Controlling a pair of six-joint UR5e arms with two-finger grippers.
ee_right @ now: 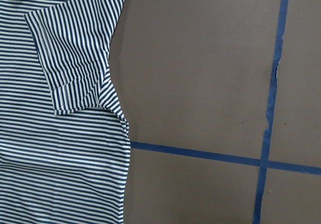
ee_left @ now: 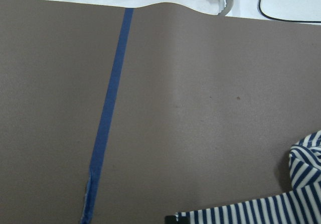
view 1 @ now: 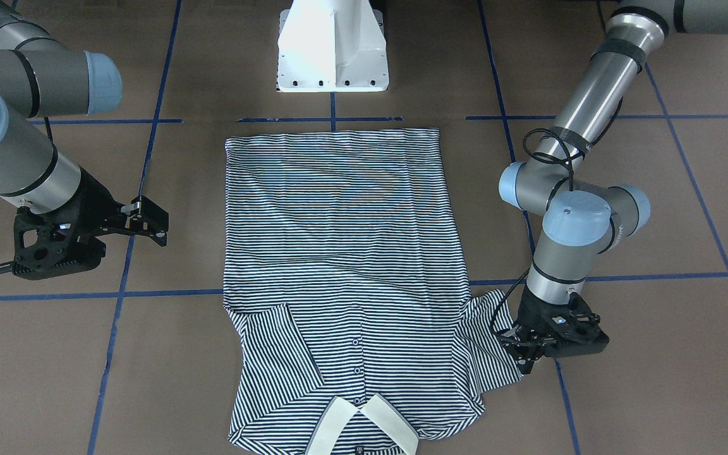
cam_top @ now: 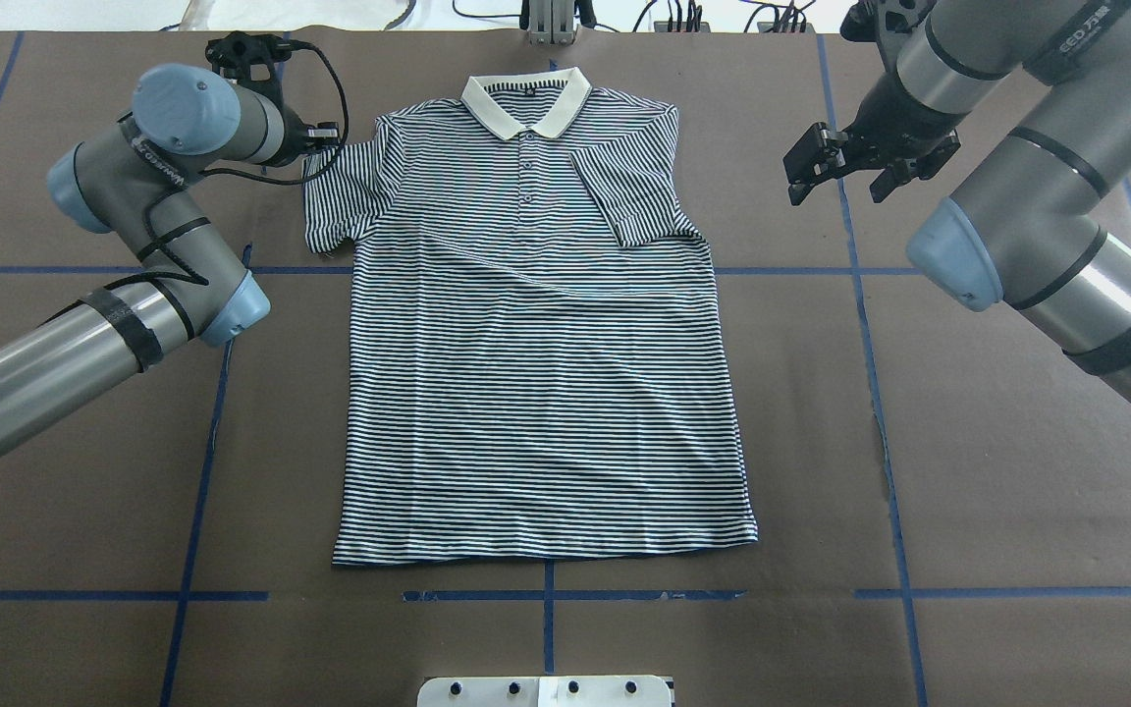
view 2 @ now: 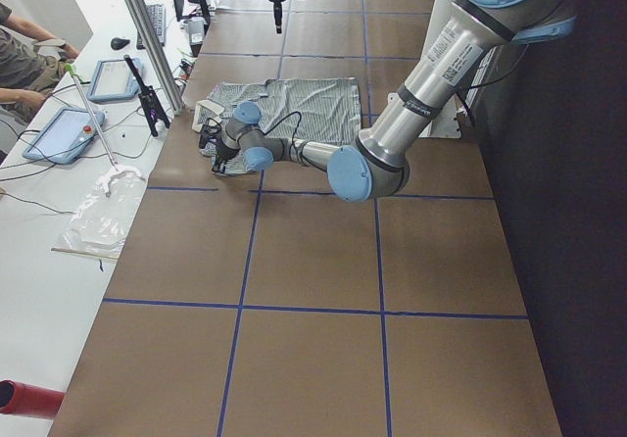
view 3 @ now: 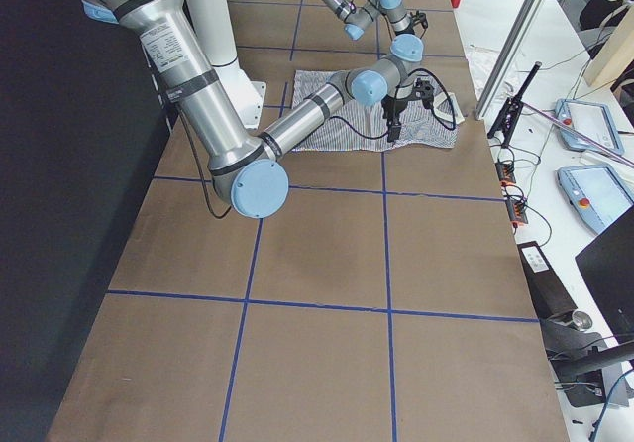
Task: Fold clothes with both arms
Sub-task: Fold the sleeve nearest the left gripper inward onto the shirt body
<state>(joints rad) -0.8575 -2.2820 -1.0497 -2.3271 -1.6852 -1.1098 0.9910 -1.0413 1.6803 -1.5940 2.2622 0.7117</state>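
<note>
The striped polo shirt (cam_top: pixel 536 373) lies flat and face up on the brown table, with its cream collar (cam_top: pixel 526 98) on the far side from me. It also shows in the front-facing view (view 1: pixel 345 253). One sleeve (ee_right: pixel 75 68) is folded in over the chest. The other sleeve (cam_top: pixel 335 196) lies spread out. My left gripper (view 1: pixel 522 360) is low at that sleeve's outer hem and looks shut on it. Striped cloth (ee_left: pixel 251 215) shows at the bottom of the left wrist view. My right gripper (cam_top: pixel 850 167) is open and empty, above the bare table beside the folded sleeve.
The white pedestal base (view 1: pixel 332 50) stands at the shirt's hem side. Blue tape lines (cam_top: pixel 860 324) cross the table. An operators' bench with tablets (view 2: pixel 69 133) and a metal post (view 2: pixel 147 35) runs along the far table edge.
</note>
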